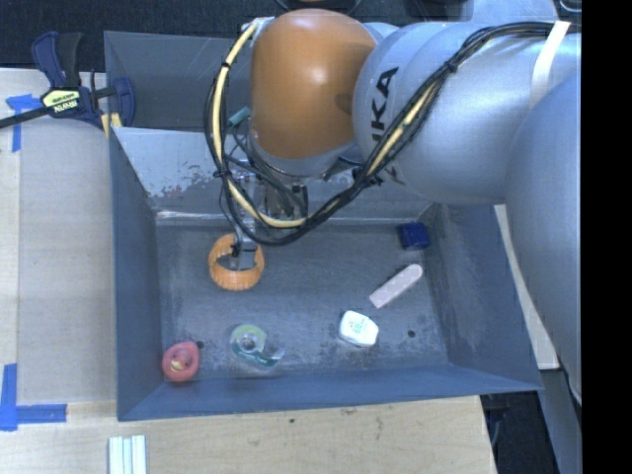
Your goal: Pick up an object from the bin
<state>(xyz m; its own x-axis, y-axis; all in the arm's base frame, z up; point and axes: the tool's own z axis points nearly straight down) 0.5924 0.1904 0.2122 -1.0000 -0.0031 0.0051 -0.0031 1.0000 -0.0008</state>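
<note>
An orange ring-shaped thing (235, 270) lies at the back left of the bin floor. My gripper (240, 255) is down on it, one dark fingertip reaching into the ring's middle. Most of the gripper is hidden under the arm's orange dome. A clear tape dispenser with a greenish roll (251, 345) lies in front of the ring, near the bin's front wall.
A pink-red round thing (180, 360) sits in the front left corner. A white pale-yellow lump (358, 329) and a pinkish-white stick (396, 285) lie right of the middle. A small blue block (414, 234) rests at the back right.
</note>
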